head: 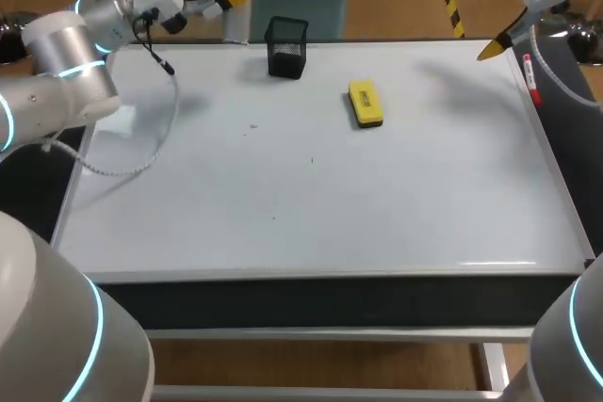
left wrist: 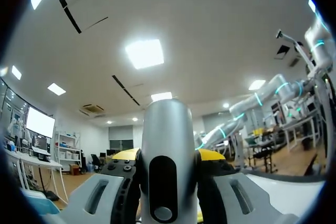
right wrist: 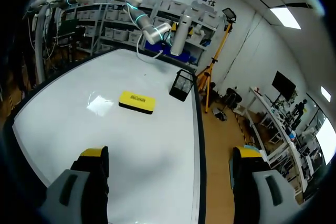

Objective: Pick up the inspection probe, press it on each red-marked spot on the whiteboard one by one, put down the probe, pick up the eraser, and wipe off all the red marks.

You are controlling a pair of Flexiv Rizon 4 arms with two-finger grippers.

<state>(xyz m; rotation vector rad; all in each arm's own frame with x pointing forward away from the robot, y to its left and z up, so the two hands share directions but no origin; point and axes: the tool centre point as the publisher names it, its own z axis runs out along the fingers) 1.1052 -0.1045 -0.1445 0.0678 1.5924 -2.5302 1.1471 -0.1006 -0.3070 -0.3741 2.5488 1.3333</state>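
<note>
Silver probe (left wrist: 167, 145) clamped in left jaws, up beyond whiteboard (head: 311, 204) far edge; right jaws wide open, empty; yellow eraser (head: 365, 104) lies near black mesh holder (head: 286, 46).

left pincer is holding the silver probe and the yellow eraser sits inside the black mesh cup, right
Not quite. The left pincer does hold the silver probe, but the yellow eraser lies flat on the whiteboard, apart from the black mesh cup, not inside it. The head view shows this.

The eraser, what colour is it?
Yellow eraser with a black base, best in the right wrist view.
</note>
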